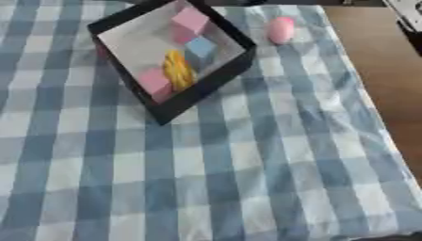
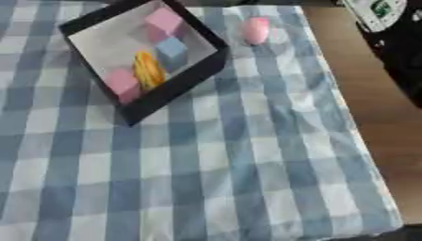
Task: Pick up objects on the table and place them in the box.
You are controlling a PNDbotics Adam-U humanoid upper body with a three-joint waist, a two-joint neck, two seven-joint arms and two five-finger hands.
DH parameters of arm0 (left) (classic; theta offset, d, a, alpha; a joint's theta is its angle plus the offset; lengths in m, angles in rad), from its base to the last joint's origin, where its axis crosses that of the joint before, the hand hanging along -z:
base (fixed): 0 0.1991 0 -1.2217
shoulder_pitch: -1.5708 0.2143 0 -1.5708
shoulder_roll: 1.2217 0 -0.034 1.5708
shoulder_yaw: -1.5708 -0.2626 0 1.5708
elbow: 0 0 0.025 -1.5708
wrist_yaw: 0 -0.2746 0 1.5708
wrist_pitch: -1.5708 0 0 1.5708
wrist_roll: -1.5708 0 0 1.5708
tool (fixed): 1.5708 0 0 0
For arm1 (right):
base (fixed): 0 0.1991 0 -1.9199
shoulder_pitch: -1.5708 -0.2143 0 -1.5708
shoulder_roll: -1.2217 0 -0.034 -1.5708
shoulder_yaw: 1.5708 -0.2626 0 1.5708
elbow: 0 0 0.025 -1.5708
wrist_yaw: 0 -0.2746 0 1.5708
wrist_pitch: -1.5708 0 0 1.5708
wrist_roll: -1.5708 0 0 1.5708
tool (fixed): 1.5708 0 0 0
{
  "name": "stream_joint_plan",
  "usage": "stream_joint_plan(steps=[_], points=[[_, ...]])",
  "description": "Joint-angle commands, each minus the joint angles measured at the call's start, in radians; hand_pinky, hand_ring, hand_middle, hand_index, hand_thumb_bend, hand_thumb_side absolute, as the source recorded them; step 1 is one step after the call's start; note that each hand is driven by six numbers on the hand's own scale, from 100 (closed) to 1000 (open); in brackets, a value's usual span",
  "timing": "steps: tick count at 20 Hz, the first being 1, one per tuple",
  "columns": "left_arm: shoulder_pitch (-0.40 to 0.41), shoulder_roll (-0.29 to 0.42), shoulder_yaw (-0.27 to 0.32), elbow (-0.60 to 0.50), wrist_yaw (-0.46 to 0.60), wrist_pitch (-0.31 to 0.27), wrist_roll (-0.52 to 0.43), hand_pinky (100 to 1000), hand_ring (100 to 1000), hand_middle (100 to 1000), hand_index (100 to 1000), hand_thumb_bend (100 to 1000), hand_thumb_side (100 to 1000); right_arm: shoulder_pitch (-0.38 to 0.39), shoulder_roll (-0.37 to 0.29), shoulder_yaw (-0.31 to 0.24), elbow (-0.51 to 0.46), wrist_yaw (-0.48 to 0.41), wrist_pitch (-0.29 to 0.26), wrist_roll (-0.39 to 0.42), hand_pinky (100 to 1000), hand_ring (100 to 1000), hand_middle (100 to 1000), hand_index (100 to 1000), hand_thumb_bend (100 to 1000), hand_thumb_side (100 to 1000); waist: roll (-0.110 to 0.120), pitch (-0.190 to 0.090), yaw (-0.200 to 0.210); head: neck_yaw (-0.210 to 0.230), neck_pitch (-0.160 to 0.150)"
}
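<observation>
box [image 1: 216,81] top corner cut off, pink object [image 1: 280,29] beside it

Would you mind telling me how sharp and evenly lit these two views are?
Left eye view: soft throughout, and the things inside the black box read only as coloured shapes. Right eye view: equally soft; the pink object lacks crisp edges; light even, no glare.

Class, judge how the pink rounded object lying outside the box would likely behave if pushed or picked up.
The pink rounded object looks egg-shaped, so it would probably roll or wobble when pushed. Its smooth curved surface might slip between fingers. The checked cloth under it may slow any rolling.
</observation>
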Motion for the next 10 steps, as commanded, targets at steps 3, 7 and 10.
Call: stream_joint_plan(steps=[3, 7, 10], points=[[-0.016, 0.014, 0.009, -0.020, -0.003, -0.005, -0.001, 907, 736, 676, 884, 100, 661, -0.020, -0.055, -0.038, 0.045, -0.007, -0.007, 0.015, 900, 914, 894, 946, 100, 292, -0.008, 0.010, 0.023, -0.046, -0.025], [-0.021, 0.012, 0.007, -0.020, 0.000, -0.008, -0.003, 908, 737, 676, 884, 100, 659, -0.044, -0.042, -0.038, 0.102, 0.029, -0.014, 0.015, 899, 913, 893, 946, 100, 325, -0.005, 0.020, 0.048, -0.081, -0.037], [-0.020, 0.009, 0.006, -0.020, 0.001, -0.009, -0.004, 908, 736, 676, 884, 100, 660, -0.065, -0.024, -0.031, 0.140, 0.063, -0.022, 0.026, 898, 912, 895, 947, 100, 368, -0.001, 0.027, 0.057, -0.093, -0.047]])
